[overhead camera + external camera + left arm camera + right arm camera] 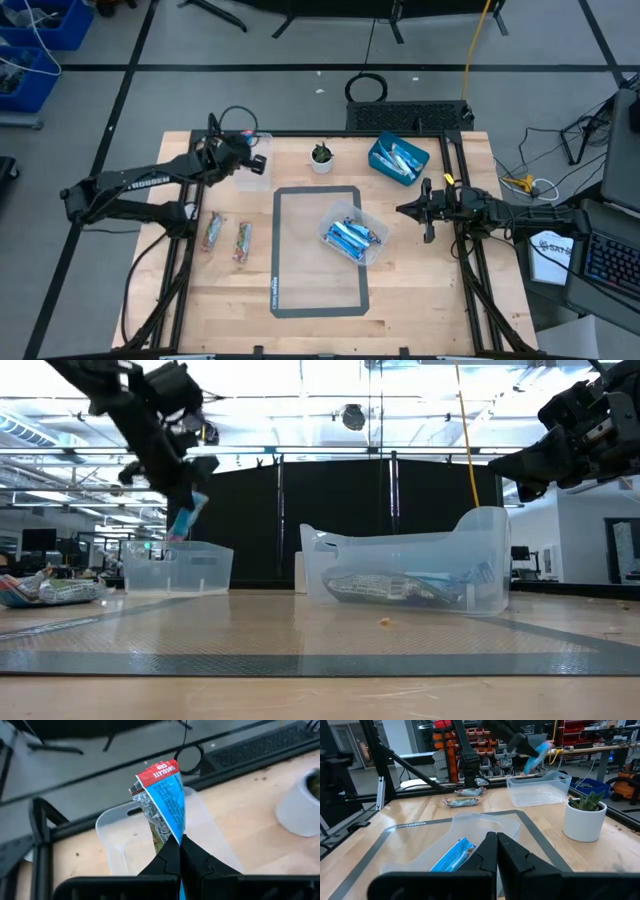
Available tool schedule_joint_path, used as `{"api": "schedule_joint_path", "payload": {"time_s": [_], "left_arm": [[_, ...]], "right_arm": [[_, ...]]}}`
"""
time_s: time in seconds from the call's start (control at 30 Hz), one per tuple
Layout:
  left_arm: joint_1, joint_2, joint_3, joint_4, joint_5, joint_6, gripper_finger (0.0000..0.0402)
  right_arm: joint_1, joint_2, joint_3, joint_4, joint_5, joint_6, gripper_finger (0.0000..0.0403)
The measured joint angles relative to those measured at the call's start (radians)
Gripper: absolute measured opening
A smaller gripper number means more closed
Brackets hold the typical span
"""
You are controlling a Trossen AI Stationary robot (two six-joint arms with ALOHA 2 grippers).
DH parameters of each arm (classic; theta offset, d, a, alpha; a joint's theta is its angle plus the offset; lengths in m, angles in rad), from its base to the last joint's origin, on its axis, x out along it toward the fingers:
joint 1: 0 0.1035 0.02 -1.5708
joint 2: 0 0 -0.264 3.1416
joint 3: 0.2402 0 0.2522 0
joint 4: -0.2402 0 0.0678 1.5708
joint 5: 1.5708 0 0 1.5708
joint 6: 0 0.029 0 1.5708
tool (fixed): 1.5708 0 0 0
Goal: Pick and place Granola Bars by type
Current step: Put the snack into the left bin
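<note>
My left gripper [180, 841] is shut on a blue granola bar [165, 802] and hangs over a small clear tub [252, 174] at the table's far left; the low view shows the bar [187, 515] above that tub [178, 568]. Two brownish bars [213, 232] [242, 240] lie flat on the table's left side. A tilted clear tub [352, 237] near the middle holds several blue bars [400, 588]. My right gripper [405, 210] is shut, raised, and just right of that tub, touching nothing. My left gripper pinches the blue bar between its two fingers [192, 855] near the middle of the wrapper [172, 832]. The fingers come from above, slanting down. The bar is lifted clear and hangs tilted between them, its red-banded end [159, 772] pointing up and toward the back.
A blue square bin [398, 158] with more bars stands at the far right. A white pot with a small plant [321, 157] sits between the small tub and the bin. A dark-outlined mat [290, 290] covers the middle of the table.
</note>
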Motion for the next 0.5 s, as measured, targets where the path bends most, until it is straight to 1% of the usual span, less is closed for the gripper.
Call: {"api": "schedule_joint_path", "payload": {"time_s": [0.1, 0.27, 0.5], "left_arm": [[0.069, 0.002, -0.043, 0.041, 0.078, 0.000, 0.0000], [0.150, 0.002, -0.095, 0.043, 0.176, -0.012, 0.0000], [0.203, 0.002, -0.143, 0.045, 0.244, -0.025, 0.0000]], "right_arm": [[0.000, 0.000, 0.000, 0.000, 0.000, 0.000, 0.0000], [0.000, 0.000, 0.000, 0.000, 0.000, 0.000, 0.0000], [0.000, 0.000, 0.000, 0.000, 0.000, 0.000, 0.0000]]}}
